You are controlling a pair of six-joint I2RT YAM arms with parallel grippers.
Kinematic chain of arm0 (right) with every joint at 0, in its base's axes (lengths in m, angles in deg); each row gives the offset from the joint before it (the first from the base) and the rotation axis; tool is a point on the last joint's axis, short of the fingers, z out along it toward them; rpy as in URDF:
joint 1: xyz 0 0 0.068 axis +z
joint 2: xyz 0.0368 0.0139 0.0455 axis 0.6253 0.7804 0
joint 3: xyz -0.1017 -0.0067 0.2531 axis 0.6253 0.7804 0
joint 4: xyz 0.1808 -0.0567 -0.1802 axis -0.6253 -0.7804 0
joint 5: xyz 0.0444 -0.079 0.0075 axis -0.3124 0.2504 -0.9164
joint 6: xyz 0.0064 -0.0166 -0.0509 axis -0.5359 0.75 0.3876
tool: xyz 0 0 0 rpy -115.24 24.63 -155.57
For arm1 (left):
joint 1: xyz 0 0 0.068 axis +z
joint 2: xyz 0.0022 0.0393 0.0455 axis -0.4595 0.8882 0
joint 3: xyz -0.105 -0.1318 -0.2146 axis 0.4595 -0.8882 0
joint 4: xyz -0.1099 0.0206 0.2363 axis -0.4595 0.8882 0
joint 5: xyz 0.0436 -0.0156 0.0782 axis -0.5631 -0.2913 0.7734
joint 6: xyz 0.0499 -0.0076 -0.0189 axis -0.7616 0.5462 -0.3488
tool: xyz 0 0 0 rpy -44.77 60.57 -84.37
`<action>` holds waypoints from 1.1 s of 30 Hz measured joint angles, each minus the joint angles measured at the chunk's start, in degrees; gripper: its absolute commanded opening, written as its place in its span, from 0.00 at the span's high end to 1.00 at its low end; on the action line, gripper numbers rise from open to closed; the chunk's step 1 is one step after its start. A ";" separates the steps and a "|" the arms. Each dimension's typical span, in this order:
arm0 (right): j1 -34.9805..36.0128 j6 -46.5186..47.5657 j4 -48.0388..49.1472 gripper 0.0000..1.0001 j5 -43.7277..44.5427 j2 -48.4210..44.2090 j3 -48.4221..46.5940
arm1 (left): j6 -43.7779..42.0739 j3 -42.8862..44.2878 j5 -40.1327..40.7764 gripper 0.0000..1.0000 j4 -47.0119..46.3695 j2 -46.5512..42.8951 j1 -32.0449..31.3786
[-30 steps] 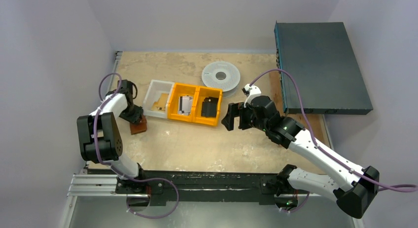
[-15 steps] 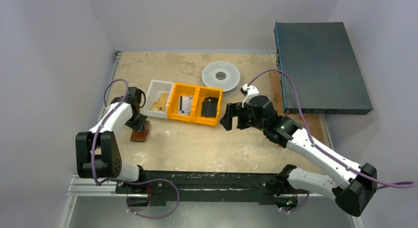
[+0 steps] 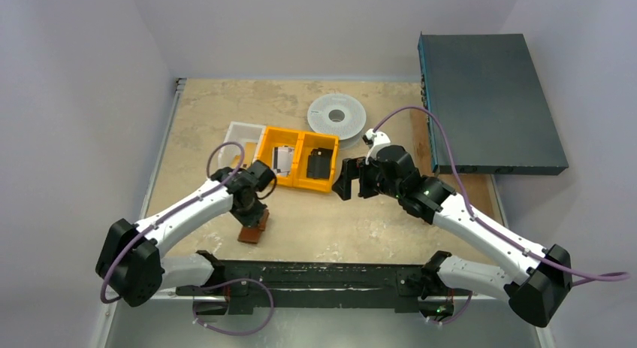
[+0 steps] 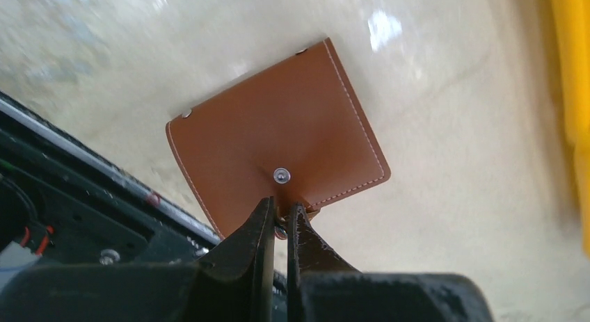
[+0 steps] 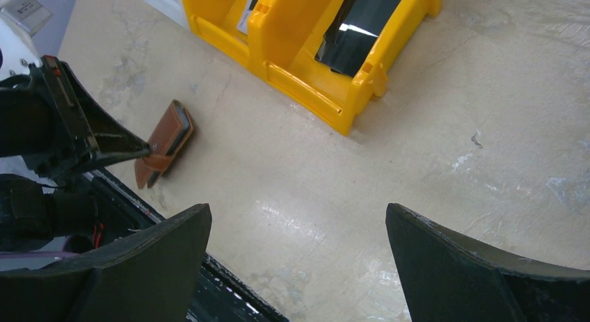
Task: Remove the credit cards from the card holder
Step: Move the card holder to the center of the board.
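Observation:
The card holder (image 3: 254, 230), a brown leather wallet, is folded shut near the table's front edge; it also shows in the left wrist view (image 4: 278, 151) and the right wrist view (image 5: 167, 140). My left gripper (image 3: 255, 215) is shut on its snap tab (image 4: 280, 214). No cards show at the holder. Whitish flat cards with dark markings (image 3: 282, 159) lie in the left compartment of the orange bin (image 3: 294, 184). My right gripper (image 3: 351, 180) is open and empty just right of the bin, its jaws wide apart over bare table (image 5: 299, 218).
A black wallet-like item (image 3: 319, 163) lies in the bin's right compartment (image 5: 355, 37). A white tray (image 3: 239, 130) stands left of the bin. A grey spool (image 3: 338, 116) lies behind it. A dark teal box (image 3: 488, 100) fills the back right. A black rail (image 3: 323, 273) runs along the front.
My left arm has carried the card holder from the left side beside the white tray to the right and nearer the front edge. My right gripper has edged slightly left, still open.

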 measured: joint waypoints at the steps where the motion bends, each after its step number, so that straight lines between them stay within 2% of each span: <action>1: 0.00 0.00 0.07 0.01 0.02 0.00 0.13 | 1.90 0.48 -0.37 1.00 0.63 0.39 -3.04; 7: 0.00 -0.24 0.13 0.01 0.00 0.00 1.79 | 9.94 8.59 -2.67 1.00 1.09 7.89 -15.37; 12: 0.00 -0.66 0.07 0.01 -0.02 -0.02 3.06 | 11.34 14.60 -5.99 1.00 -3.58 15.87 -20.24; 16: 0.00 -1.03 0.39 0.02 -0.22 -0.52 5.46 | 9.73 16.76 -8.41 1.00 -7.63 18.99 -20.87; 21: 0.02 -2.23 3.06 0.03 -2.75 -1.92 10.56 | 5.35 16.81 -10.16 1.00 -10.49 18.45 -20.85; 33: 0.33 -5.46 8.28 0.04 -4.66 -1.42 12.72 | -3.69 16.65 -11.28 1.00 -11.30 9.29 -20.87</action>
